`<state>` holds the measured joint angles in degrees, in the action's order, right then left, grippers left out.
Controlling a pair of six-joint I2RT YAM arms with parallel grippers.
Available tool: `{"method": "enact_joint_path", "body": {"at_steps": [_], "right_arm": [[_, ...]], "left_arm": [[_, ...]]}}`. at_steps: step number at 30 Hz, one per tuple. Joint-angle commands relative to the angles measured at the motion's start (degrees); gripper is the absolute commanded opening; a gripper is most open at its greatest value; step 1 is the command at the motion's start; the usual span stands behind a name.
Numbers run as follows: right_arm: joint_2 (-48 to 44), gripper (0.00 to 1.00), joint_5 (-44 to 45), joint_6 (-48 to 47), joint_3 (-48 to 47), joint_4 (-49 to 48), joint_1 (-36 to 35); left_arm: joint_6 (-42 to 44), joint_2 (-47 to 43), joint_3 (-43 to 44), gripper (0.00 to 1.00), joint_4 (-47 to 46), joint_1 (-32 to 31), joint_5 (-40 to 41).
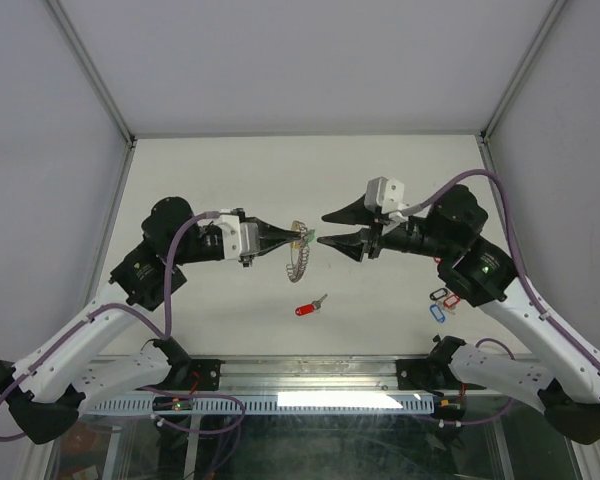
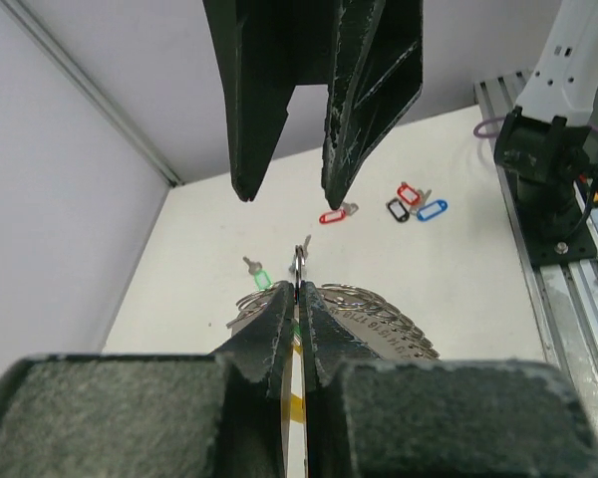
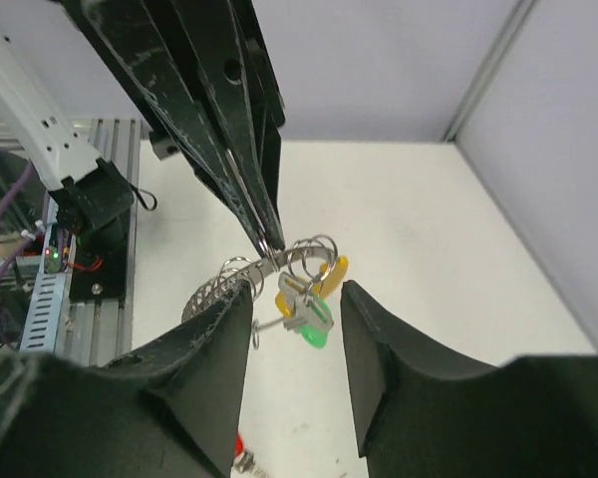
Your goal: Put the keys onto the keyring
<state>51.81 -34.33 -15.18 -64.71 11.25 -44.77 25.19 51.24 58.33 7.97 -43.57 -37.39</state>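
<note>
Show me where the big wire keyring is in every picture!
Top external: the keyring hangs mid-picture.
Left wrist: keyring at bottom middle, behind the fingers.
Right wrist: keyring at the middle.
Shared landmark: the left gripper pinching it.

Nose to nose above mid-table: the left gripper (image 1: 297,237), pinched on the hanging keyring (image 2: 379,317), faces the half-parted right gripper (image 1: 322,229) with only a sliver between them. The ring's green key (image 1: 307,237) and yellow tag (image 3: 331,277) fill that gap. Open table (image 1: 310,170) stretches behind. In front lies a red key (image 1: 308,308), and a cluster of tagged keys (image 1: 440,302) lies beside the right arm.
</note>
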Motion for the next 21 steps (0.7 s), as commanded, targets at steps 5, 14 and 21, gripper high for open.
{"method": "enact_joint_path", "body": {"at_steps": [5, 14, 21], "right_arm": [[1.5, 0.43, 4.4, 3.9, -3.2, 14.4, -0.2], [-1.5, 0.42, 1.6, 7.2, 1.9, 13.1, -0.3], [-2.6, 0.42, 3.7, 1.6, 8.6, -1.2, -0.4]], "left_arm": [[7.7, 2.0, 4.6, 0.0, 9.8, -0.5, 3.6], [9.7, 3.8, 5.9, 0.0, 13.8, -0.5, 2.5], [10.6, 4.5, 6.6, 0.0, 14.9, -0.5, 1.9]]}}
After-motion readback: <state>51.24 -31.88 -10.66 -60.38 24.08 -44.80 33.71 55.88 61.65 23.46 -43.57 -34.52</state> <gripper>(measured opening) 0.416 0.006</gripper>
